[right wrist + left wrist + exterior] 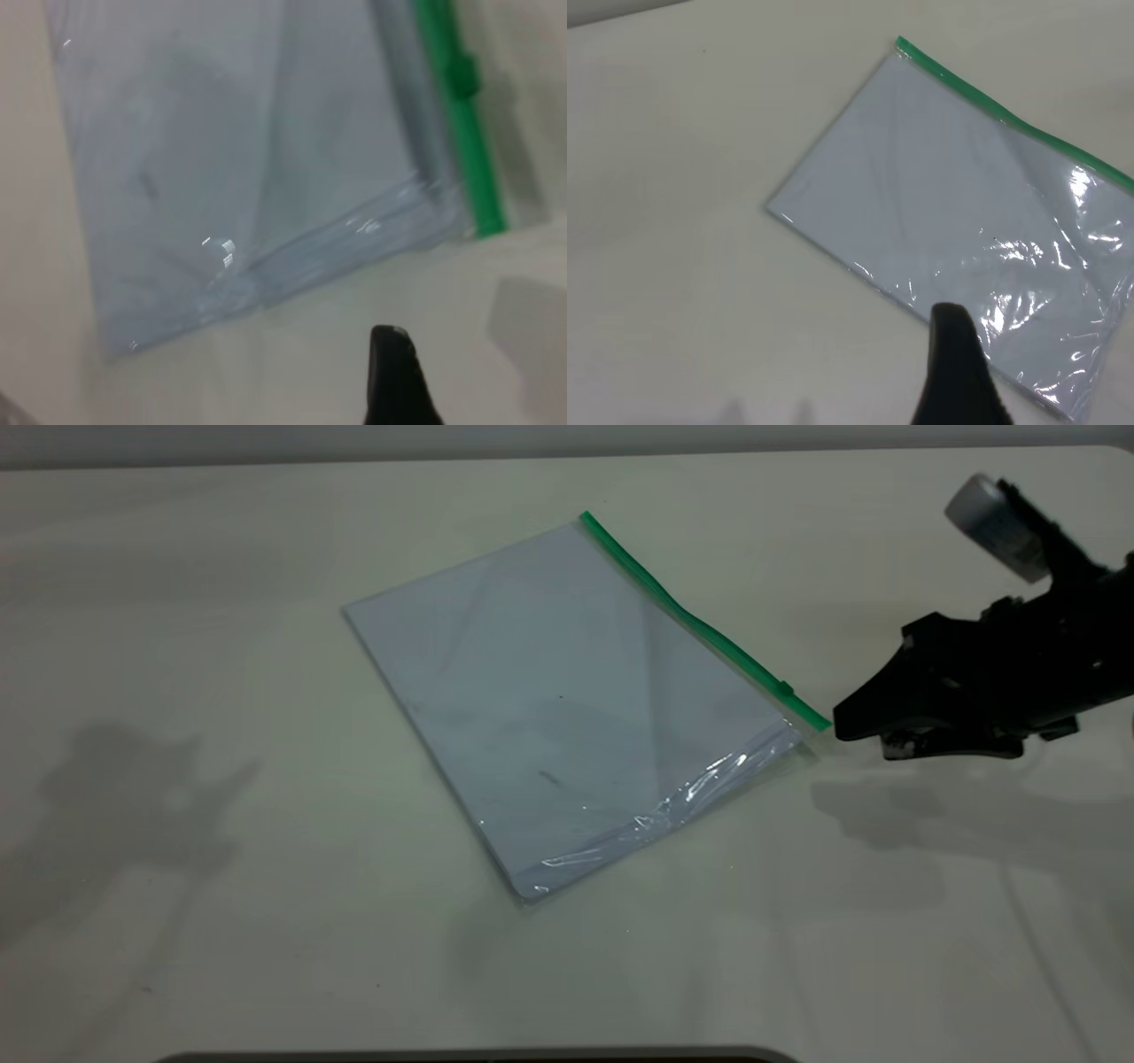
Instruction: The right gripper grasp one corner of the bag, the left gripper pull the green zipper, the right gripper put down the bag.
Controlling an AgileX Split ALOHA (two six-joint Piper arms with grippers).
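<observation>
Lying flat on the table [177, 558], the bag [567, 708] is pointing its zipper [700, 624] corner [819, 722] at the right gripper [840, 724], which is hovering just beside it; its jaws are spread.

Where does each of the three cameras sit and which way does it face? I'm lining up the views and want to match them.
Exterior view: outside the rig, looking steeply down at the table and the bag; the right gripper shows near the green zipper end.
Left wrist view: on the left arm, looking down at the bag; only the left gripper tip shows.
Right wrist view: on the right arm, facing the corner of the bag; one black fingertip shows.
All three share the bag and zipper.
</observation>
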